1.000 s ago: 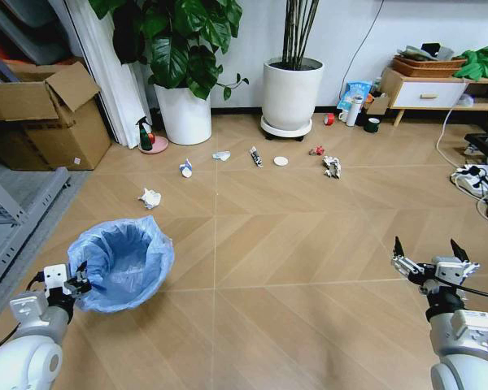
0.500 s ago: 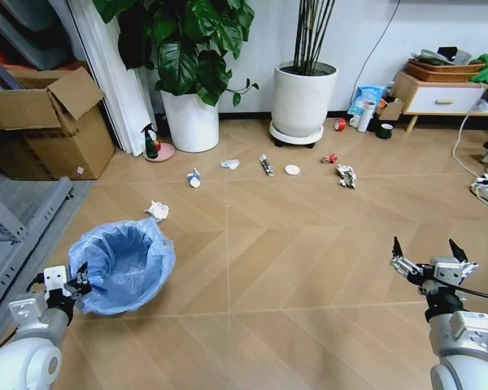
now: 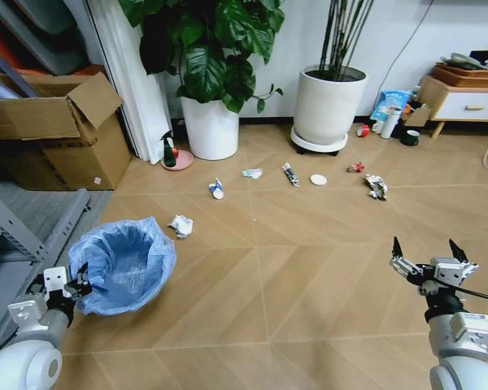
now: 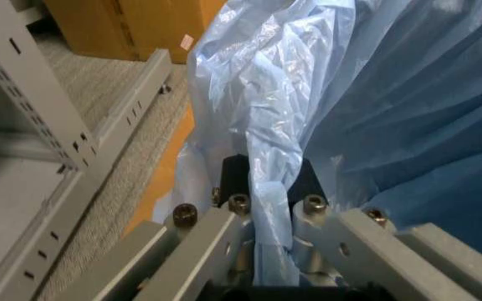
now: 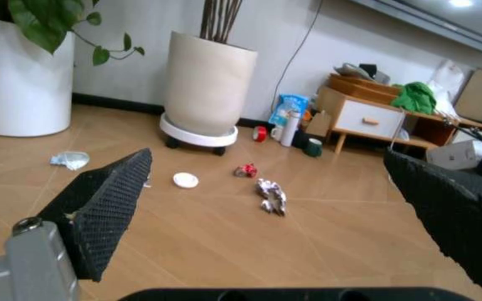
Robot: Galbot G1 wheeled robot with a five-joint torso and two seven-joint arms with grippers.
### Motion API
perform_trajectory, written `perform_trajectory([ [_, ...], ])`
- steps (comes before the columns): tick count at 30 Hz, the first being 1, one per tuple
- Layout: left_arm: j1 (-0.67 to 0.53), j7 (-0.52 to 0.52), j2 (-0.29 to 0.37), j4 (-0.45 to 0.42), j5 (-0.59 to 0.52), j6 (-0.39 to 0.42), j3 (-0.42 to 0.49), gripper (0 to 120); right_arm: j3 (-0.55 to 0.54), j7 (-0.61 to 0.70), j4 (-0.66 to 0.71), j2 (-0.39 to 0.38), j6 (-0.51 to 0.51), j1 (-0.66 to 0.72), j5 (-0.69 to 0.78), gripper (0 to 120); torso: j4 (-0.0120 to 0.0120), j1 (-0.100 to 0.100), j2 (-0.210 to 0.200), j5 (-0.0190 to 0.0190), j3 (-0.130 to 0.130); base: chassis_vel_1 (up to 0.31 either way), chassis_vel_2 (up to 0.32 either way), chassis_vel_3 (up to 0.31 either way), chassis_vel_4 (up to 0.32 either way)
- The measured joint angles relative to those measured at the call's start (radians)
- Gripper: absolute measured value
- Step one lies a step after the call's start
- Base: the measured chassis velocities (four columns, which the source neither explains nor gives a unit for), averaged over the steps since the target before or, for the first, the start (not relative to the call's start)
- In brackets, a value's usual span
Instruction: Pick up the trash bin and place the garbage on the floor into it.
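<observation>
1. The left gripper (image 3: 80,284) sits low at the robot's left, its jaws closed on the near rim of the trash bin (image 3: 124,264). In the left wrist view the fingers (image 4: 224,241) pinch a fold of the blue bag (image 4: 266,157), which hides almost all of the dark bin wall.
2. Whether the bin rests on the floor (image 3: 309,268) or hangs just above it cannot be told.
3. The right gripper (image 3: 427,258) hovers at the robot's right, jaws spread wide with nothing between them.
4. The garbage lies ahead: a crumpled paper wad (image 3: 180,226) just beyond the bin, then a tube (image 3: 217,189), a small wrapper (image 3: 252,173), a dark wrapper (image 3: 289,174), a white disc (image 3: 318,179), a red scrap (image 3: 356,168) and a printed wrapper (image 3: 376,186), too small to read.
5. The plants in the far white pots are cut off at the top.
</observation>
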Motion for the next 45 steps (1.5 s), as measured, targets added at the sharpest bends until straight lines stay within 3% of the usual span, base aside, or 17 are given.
perform_trajectory([
  [45,0.02,0.027,-0.025,-0.019,0.005,-0.037,-0.003,0,-0.016,-0.005,-0.009,-0.006,-0.003,-0.004,0.013,100,-0.0001,0.0,0.0,-0.0003,0.0,-0.044,0.208,0.042,-0.21],
])
